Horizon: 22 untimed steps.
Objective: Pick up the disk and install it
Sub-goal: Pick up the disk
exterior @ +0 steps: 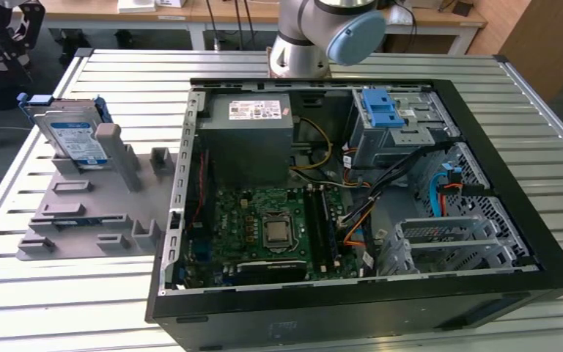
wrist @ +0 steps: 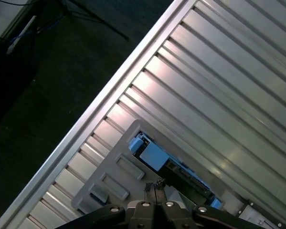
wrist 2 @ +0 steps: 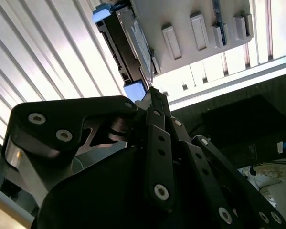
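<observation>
The disk (exterior: pixel 74 136) stands on edge in a grey slotted holder (exterior: pixel 76 220) on the slatted table, at the exterior view's left, beside the open computer case (exterior: pixel 360 293). It is silver-grey with a blue-and-white label and a blue carrier frame. In the first wrist view my gripper (wrist: pixel 155 187) is above the holder (wrist: pixel 116 176), its fingertips together and a short way off the disk (wrist: pixel 152 155). The second wrist view shows the same shut fingertips (wrist 2: pixel 154 95) pointing at the disk's blue carrier end (wrist 2: pixel 135 90). Nothing is held.
Inside the case are a grey power supply (exterior: pixel 252 128), a green motherboard (exterior: pixel 272 227), a blue-latched drive cage (exterior: pixel 387 114) and loose cables (exterior: pixel 438 183). The arm's base (exterior: pixel 306 37) stands behind the case. The table edge (wrist: pixel 109 95) and dark floor lie close beside the holder.
</observation>
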Each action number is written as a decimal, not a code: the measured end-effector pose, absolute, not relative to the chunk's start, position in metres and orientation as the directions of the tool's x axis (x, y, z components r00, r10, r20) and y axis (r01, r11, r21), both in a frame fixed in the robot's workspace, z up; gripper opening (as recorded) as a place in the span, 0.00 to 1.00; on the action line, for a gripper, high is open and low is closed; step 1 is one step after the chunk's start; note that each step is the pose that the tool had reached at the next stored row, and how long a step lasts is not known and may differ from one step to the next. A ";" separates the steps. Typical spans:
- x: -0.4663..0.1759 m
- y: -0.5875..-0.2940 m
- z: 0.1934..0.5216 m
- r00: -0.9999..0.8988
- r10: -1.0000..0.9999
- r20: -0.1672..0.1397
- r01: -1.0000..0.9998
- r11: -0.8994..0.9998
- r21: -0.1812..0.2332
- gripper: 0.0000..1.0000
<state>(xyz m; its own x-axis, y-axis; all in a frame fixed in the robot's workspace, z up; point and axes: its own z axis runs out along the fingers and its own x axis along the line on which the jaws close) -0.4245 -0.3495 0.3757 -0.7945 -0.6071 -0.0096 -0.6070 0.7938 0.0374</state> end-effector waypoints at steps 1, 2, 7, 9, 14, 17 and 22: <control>-0.424 -0.349 0.376 -0.790 -0.613 -0.010 -0.613 0.789 0.037 0.11; -0.424 -0.349 0.376 -0.786 -0.618 -0.010 -0.618 0.785 0.037 0.11; -0.424 -0.349 0.376 -0.761 -0.649 -0.010 -0.649 0.760 0.037 0.11; -0.424 -0.349 0.376 -0.748 -0.663 -0.010 -0.663 0.748 0.037 0.11; -0.424 -0.350 0.376 -0.712 -0.702 -0.011 -0.701 0.712 0.036 0.11; -0.424 -0.349 0.375 -0.686 -0.728 -0.012 -0.728 0.685 0.036 0.11; -0.424 -0.349 0.375 -0.624 -0.781 -0.012 -0.781 0.623 0.035 0.11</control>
